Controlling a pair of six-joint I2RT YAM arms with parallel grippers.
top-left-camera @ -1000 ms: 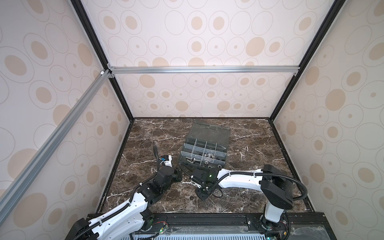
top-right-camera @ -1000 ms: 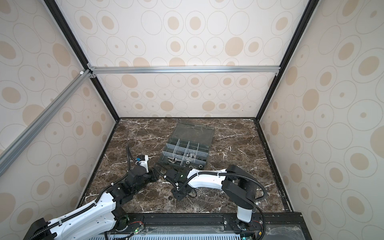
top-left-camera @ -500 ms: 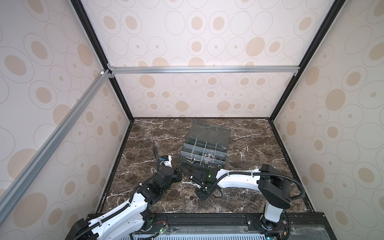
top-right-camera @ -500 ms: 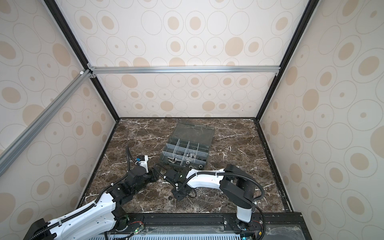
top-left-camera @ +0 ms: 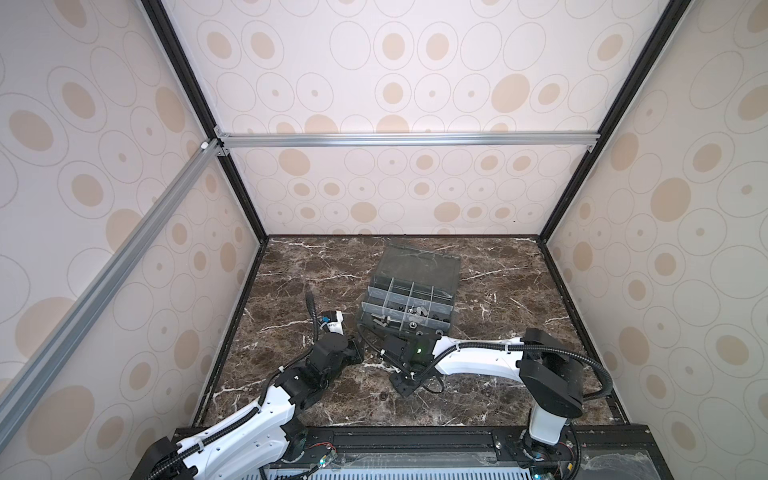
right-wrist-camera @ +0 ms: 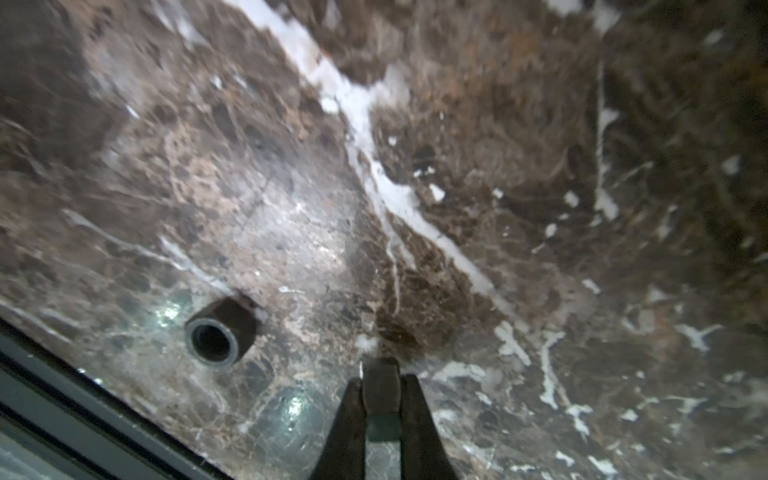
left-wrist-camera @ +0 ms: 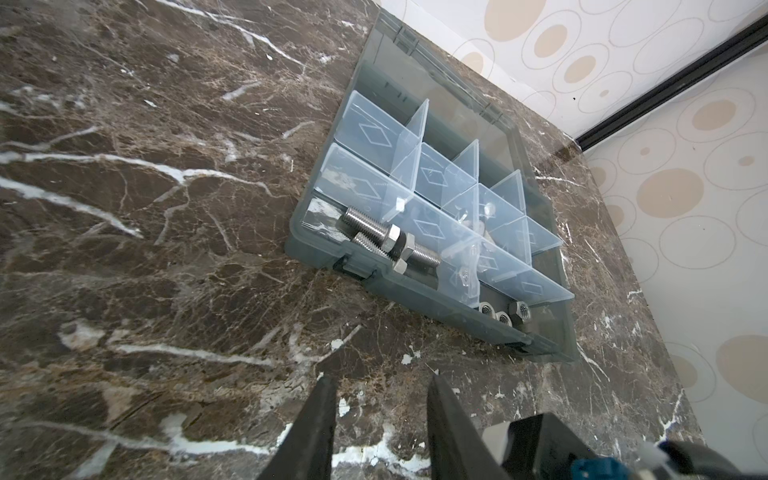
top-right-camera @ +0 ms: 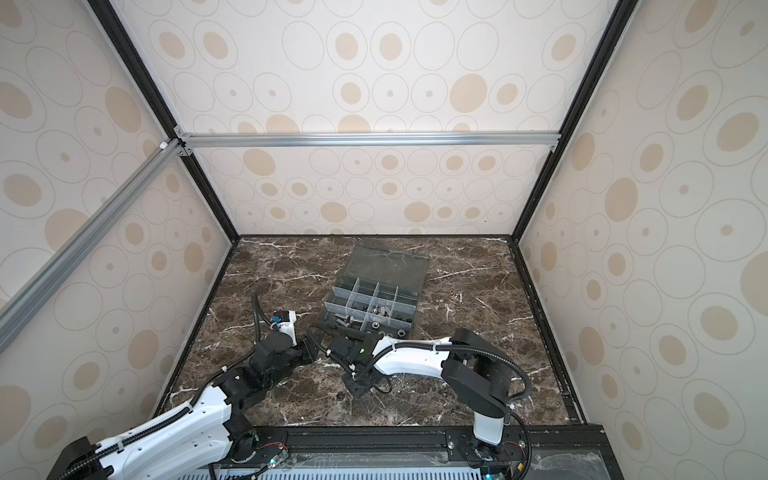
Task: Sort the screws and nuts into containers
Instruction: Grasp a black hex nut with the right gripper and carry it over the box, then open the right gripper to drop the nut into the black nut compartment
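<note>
Right tool [top-left-camera: 402,388], top view: low on the surface [top-left-camera: 519,299], six o'clock of the containers [top-left-camera: 384,293]; stray nut [top-left-camera: 383,397] at eight o'clock, apart.
Left tool [left-wrist-camera: 382,380], left wrist: parted, empty; screws [left-wrist-camera: 374,232] and nuts [left-wrist-camera: 505,316] lie in the near ones.
Right wrist: tool closed beside that nut; dark sliver between tips, unidentifiable.
Advice: stay closed, lift sliver, carry to containers.

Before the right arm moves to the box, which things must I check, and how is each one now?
1. Right gripper fingers shut on a small dark piece: ok.
2. Whether that piece is a screw or a nut: cannot tell.
3. Organizer box lid open, cells reachable: ok.
4. All parts sorted: not ok, a black nut lies loose on the table.
5. Left gripper fingers open, empty, apart from the box: ok.
</note>
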